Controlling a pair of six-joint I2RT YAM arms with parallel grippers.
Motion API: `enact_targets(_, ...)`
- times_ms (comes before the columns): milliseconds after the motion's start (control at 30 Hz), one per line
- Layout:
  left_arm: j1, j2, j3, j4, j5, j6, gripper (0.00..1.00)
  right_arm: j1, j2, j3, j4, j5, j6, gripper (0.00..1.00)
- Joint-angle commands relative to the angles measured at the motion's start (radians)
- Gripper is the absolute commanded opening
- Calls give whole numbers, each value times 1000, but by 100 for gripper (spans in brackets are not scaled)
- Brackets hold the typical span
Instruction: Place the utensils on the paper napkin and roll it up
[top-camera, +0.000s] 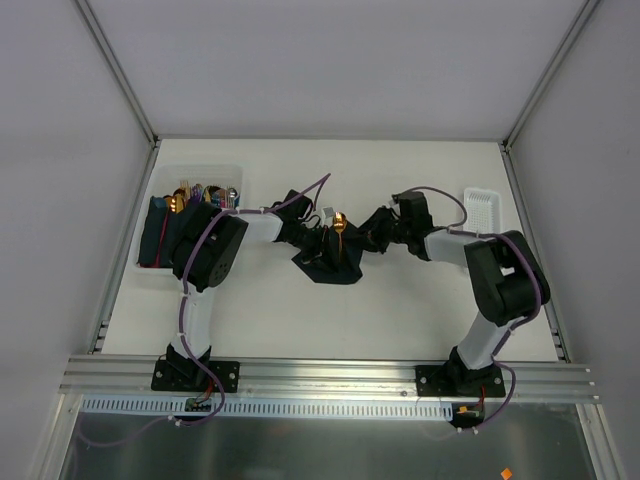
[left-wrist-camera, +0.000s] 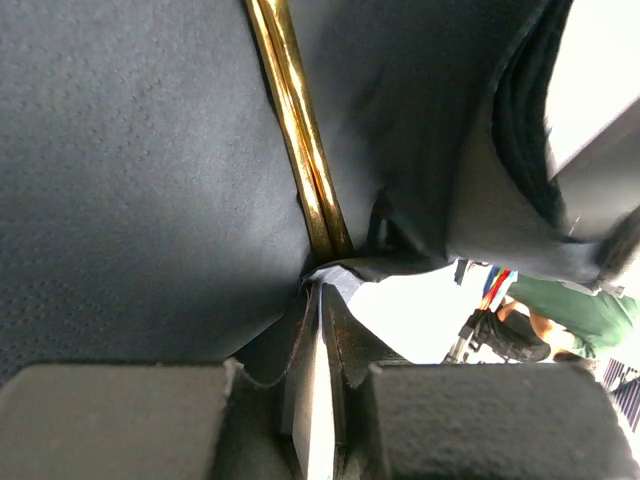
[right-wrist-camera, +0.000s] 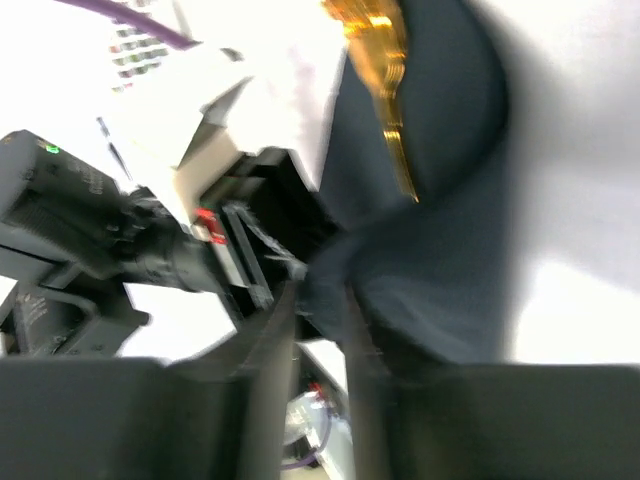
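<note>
The dark paper napkin lies mid-table, under the gold-headed utensils, whose heads stick out at its far end. My left gripper is at the napkin's left side, and in the left wrist view it is shut on a thin edge of the napkin just below the gold handles. My right gripper is at the napkin's right side. In the blurred right wrist view its jaws stand slightly parted with a fold of the napkin between the tips, and the gold utensils lie beyond.
A white bin at the back left holds more cutlery and folded dark napkins. A small white tray sits at the back right. The left arm's wrist is close to the left of the right gripper.
</note>
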Motion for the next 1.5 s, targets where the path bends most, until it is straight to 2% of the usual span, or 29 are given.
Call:
enact_targets(0, 9, 19, 19, -30, -31, 23, 6, -30, -77, -24, -161, 71, -138, 32)
enact_targets(33, 9, 19, 21, -32, -32, 24, 6, -33, -93, -26, -192, 94, -161, 45)
enact_targets(133, 9, 17, 22, -30, -32, 24, 6, -45, -102, -28, -284, 117, -239, 75)
enact_targets(233, 9, 17, 25, -32, -32, 24, 6, -59, -104, -43, -335, 130, -295, 84)
enact_targets(333, 7, 20, 27, -32, -31, 21, 6, -70, -101, -63, -332, 128, -315, 86)
enact_targets(500, 9, 23, 31, -32, -31, 21, 5, -73, -90, -63, -332, 131, -352, 86)
enact_targets(700, 9, 30, 44, -30, -32, 12, 5, -73, -42, -72, -330, 154, -405, 78)
enact_targets(967, 9, 42, 44, -32, -29, 4, 5, -71, -50, -120, -275, 44, -488, 84)
enact_targets(1200, 9, 37, 48, -32, -25, 1, 5, -44, -104, -84, -454, 156, -634, 81)
enact_targets(1300, 9, 33, 51, -30, -11, 3, 5, -36, -104, -83, -480, 194, -651, 75)
enact_targets(1400, 9, 21, 51, -27, 12, 3, 5, -36, -94, -90, -477, 217, -642, 63)
enact_targets(1433, 7, 16, 48, -26, 20, 4, 5, -34, -88, -90, -477, 222, -631, 57)
enact_targets(1467, 7, 10, 45, -22, 23, 7, 5, -36, -79, -89, -470, 223, -625, 55)
